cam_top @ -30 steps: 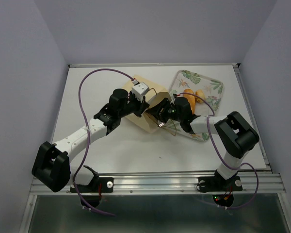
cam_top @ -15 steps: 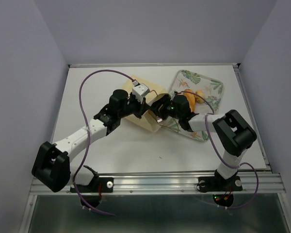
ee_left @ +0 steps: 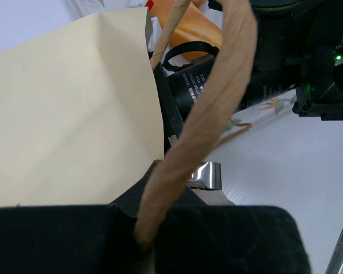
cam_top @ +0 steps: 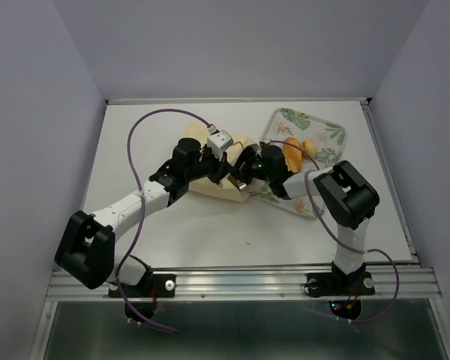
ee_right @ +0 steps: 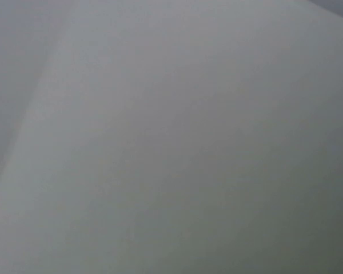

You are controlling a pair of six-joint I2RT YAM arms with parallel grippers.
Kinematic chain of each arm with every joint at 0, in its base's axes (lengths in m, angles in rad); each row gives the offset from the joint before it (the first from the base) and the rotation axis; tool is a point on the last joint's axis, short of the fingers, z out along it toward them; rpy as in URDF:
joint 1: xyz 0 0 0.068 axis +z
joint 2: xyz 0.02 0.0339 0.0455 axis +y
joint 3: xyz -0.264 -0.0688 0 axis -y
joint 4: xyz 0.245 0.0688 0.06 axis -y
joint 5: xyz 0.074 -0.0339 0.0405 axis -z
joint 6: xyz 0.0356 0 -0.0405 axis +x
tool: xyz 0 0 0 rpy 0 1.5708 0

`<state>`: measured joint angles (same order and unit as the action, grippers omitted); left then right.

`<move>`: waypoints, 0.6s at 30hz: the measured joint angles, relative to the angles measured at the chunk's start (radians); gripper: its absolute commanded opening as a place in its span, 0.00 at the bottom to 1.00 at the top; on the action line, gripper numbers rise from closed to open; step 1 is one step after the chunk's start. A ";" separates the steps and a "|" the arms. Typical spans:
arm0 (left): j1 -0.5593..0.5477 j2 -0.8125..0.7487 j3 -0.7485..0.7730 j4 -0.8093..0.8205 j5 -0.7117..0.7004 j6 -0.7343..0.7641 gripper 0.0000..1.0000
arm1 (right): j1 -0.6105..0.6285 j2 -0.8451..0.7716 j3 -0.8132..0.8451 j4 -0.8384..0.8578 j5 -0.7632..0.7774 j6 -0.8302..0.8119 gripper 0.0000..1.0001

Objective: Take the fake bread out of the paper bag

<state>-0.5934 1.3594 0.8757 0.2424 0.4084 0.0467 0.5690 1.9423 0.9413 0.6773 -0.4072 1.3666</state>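
The pale-tan paper bag (cam_top: 214, 186) lies on its side mid-table, its mouth facing right. My left gripper (cam_top: 225, 169) is at the mouth's upper edge, shut on the bag's brown cord handle (ee_left: 217, 103), which runs up between my fingers (ee_left: 143, 228). My right arm's wrist (cam_top: 256, 166) reaches into the bag mouth from the right, and its gripper is hidden inside. The right wrist view shows only blank grey. An orange loaf (cam_top: 291, 154) and a yellow roll (cam_top: 309, 147) lie on the floral tray (cam_top: 319, 124). The loaf also shows in the left wrist view (ee_left: 191, 28).
The floral tray sits at the back right, passing beneath the right forearm. The right arm's black motor housing (ee_left: 263, 51) is close beside the bag mouth. Purple cables (cam_top: 157, 116) loop above both arms. White walls surround the table.
My right wrist has moved left, deeper into the bag mouth, until the gripper is hidden. The left gripper has stayed on the handle, shifting slightly right.
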 measured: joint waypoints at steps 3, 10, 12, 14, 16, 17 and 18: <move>0.000 0.008 0.002 0.000 0.008 0.004 0.00 | -0.001 0.003 0.003 -0.004 -0.022 -0.005 0.53; 0.000 0.014 0.011 0.000 0.027 0.009 0.00 | -0.008 0.018 0.031 -0.013 -0.063 -0.013 0.42; 0.000 0.018 0.013 0.000 0.030 0.009 0.00 | -0.008 0.024 0.034 -0.012 -0.074 -0.014 0.36; 0.000 0.021 0.015 -0.002 0.030 0.008 0.00 | -0.008 0.028 0.034 -0.012 -0.078 -0.013 0.31; 0.000 0.022 0.015 -0.005 0.028 0.008 0.00 | -0.008 0.030 0.034 -0.013 -0.084 -0.013 0.27; 0.000 0.022 0.015 -0.005 0.027 0.008 0.00 | -0.008 0.030 0.034 -0.012 -0.085 -0.014 0.24; 0.000 0.022 0.015 -0.005 0.023 0.008 0.00 | -0.008 0.030 0.034 -0.012 -0.088 -0.015 0.22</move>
<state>-0.5930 1.3811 0.8906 0.2375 0.4316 0.0544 0.5610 1.9720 0.9749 0.6651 -0.4950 1.3518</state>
